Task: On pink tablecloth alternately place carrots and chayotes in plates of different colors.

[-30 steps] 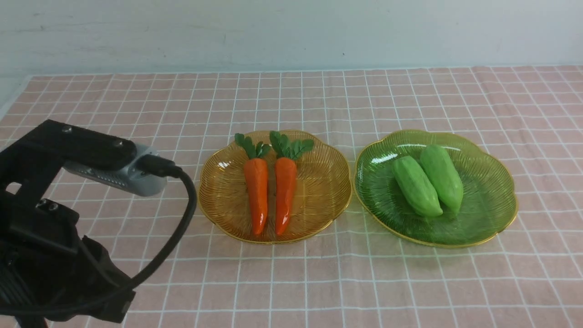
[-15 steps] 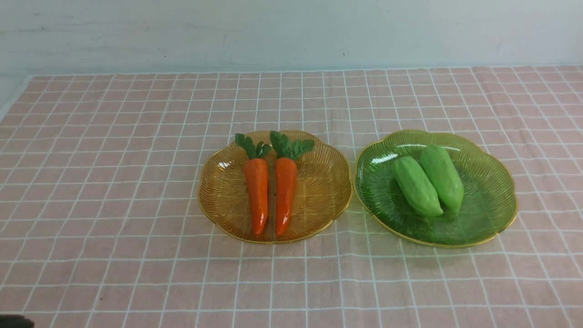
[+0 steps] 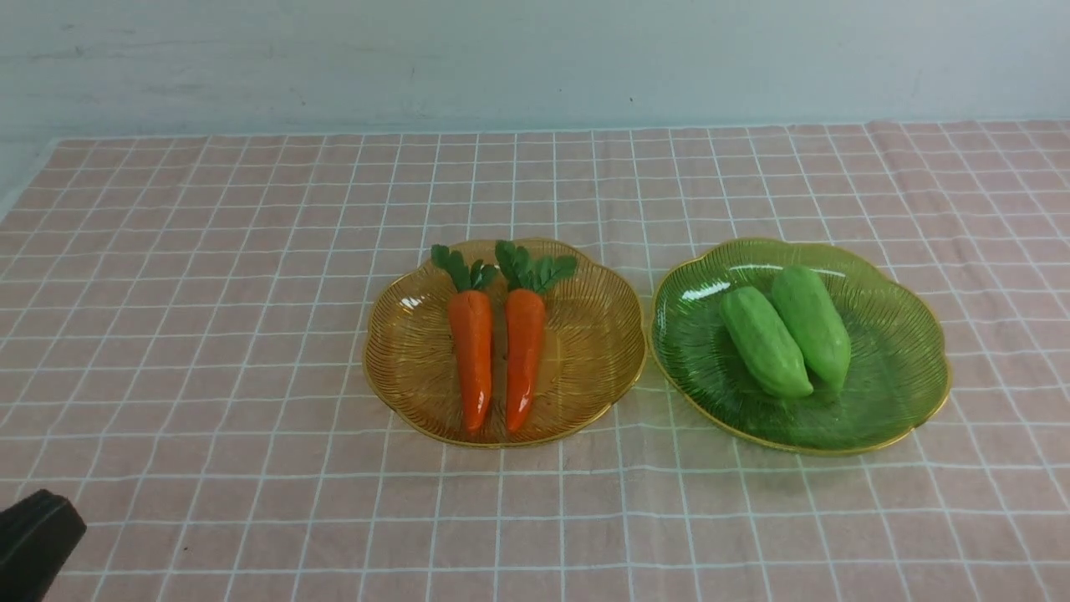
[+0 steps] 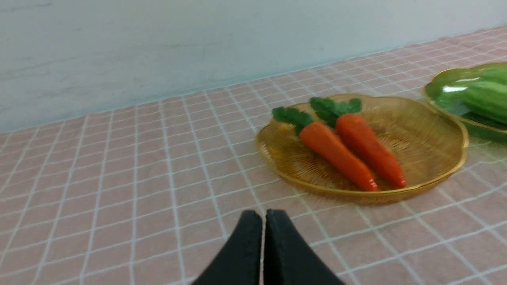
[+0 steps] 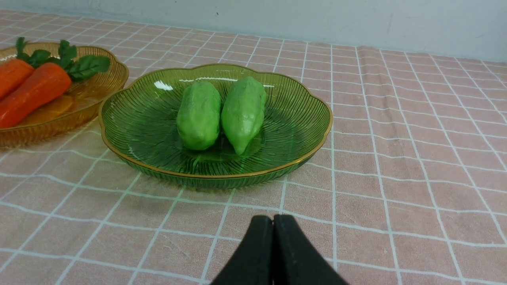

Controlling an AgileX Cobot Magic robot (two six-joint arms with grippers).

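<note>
Overall, we observed both grippers apart from the vegetables and plates. The left gripper was clenched, its fingertips together and nothing between them. In the left wrist view, we saw the amber plate beyond those fingertips, separated from them by a stretch of pink tablecloth. We recorded the left carrot and the right carrot lying side by side on that plate, their leafy tops at the far end and their orange tips pointing toward the robot's side.

We found the right gripper clenched as well, holding nothing. In the right wrist view, the green plate lay beyond its fingertips, with tablecloth between. We noted the left chayote and the right chayote resting on this plate, next to each other and slanted.

We placed the green plate to the right of the amber plate, the two rims meeting or nearly so; we could not tell which. In the front view, we saw a dark part of the left arm at the near left corner. Behind the tablecloth, we noted a pale wall.
</note>
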